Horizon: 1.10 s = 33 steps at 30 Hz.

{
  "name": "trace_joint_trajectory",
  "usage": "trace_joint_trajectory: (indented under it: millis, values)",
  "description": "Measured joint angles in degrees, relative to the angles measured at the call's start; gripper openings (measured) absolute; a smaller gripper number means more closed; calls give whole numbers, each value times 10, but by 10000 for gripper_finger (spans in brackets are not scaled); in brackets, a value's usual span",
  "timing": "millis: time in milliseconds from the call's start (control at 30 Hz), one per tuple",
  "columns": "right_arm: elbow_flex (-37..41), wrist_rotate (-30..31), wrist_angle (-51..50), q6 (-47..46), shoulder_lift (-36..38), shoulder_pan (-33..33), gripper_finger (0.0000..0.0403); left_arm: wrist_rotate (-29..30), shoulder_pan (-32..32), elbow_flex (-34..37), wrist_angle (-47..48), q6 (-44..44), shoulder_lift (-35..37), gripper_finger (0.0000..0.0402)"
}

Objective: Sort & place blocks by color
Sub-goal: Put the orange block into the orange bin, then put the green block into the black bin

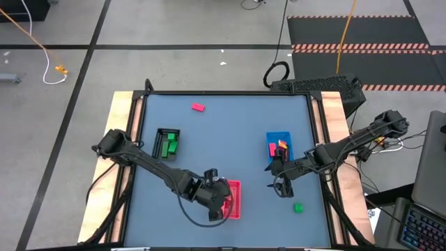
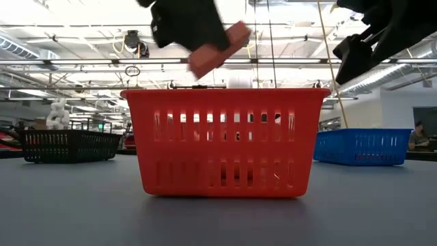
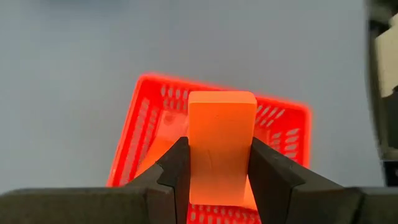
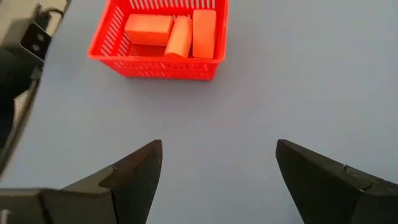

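The small salmon-orange plastic block [image 3: 221, 146] is pinched across its narrow sides in my left gripper [image 3: 219, 163], above the red slotted tray [image 3: 144, 124] at six o'clock; it looks light, stiff, slick. My right gripper [image 4: 217, 165] hangs spread.

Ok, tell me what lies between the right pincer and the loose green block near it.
Nothing: in the high view only bare table separates the open right pincer from the green block; the blue tray sits on the pincer's other side.
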State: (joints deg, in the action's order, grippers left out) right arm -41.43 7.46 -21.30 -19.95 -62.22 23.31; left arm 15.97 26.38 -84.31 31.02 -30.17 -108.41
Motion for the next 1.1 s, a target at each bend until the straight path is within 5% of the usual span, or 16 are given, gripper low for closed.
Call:
trace_joint_trajectory:
  millis: [333,667,933,1100]
  values:
    - [0,0,4,-21,0,0,306,-10,-5,0,-52,36,-18,127]
    - [0,0,18,-17,0,0,306,-11,-11,0,-79,74,-19,383]
    - [0,0,18,-17,0,0,306,0,-15,0,-103,77,-18,337]
    - [0,0,18,-17,0,0,306,11,-30,0,-203,123,-9,302]
